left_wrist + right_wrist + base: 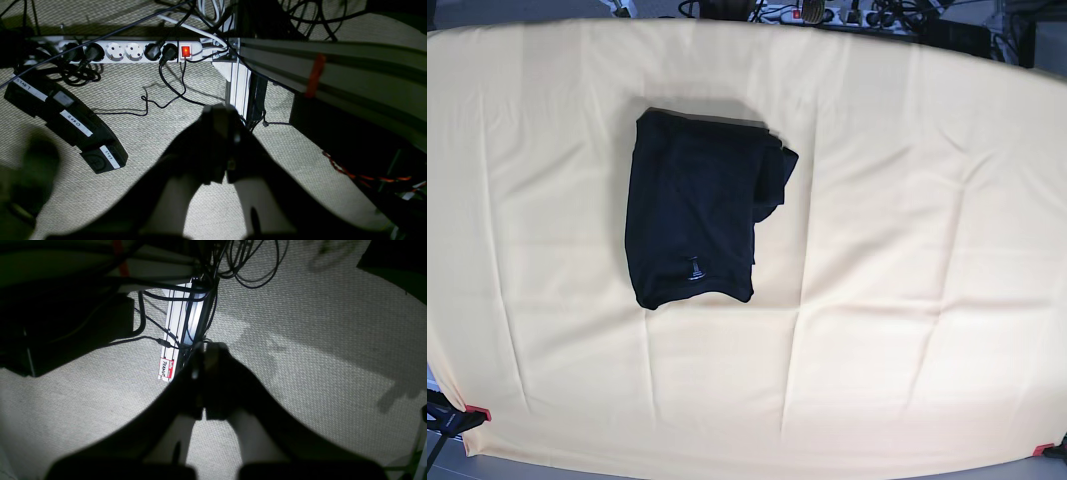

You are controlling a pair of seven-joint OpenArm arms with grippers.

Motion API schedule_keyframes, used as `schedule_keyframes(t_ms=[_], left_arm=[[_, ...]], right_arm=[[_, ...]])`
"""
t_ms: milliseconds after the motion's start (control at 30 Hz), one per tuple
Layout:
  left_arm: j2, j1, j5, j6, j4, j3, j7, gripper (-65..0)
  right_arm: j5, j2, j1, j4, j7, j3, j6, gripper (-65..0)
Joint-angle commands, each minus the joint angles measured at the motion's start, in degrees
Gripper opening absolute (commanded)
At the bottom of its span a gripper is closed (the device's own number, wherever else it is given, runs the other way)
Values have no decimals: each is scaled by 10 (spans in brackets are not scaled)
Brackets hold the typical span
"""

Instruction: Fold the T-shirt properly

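Note:
The black T-shirt (692, 220) lies folded into a compact rectangle on the yellow cloth (907, 250), left of centre toward the far side, with a bunched sleeve at its right top edge. A small pale mark (693, 270) shows near its near hem. Neither arm shows in the base view. In the left wrist view, my left gripper (222, 115) hangs over the carpeted floor with its jaws together and nothing in them. In the right wrist view, my right gripper (205, 355) also hangs over the floor, jaws together and empty. The T-shirt shows in neither wrist view.
Below the left gripper are a white power strip (133, 51), a black pedal box labelled START, ZERO, STOP (66, 116), cables and an aluminium frame leg (238, 83). The right wrist view shows another frame leg (180, 323). A red clamp (477, 412) holds the cloth's corner.

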Motion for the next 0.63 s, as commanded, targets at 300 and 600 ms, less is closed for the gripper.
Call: schedule_keyframes(t_ms=[300, 600], left_arm=[[-2, 6, -1, -2, 2, -1, -5, -650], [-2, 9, -1, -1, 2, 2, -5, -650]], right_arm=[[1, -6, -7, 8, 11, 1, 2, -650], [3, -6, 2, 8, 14, 1, 3, -650]])
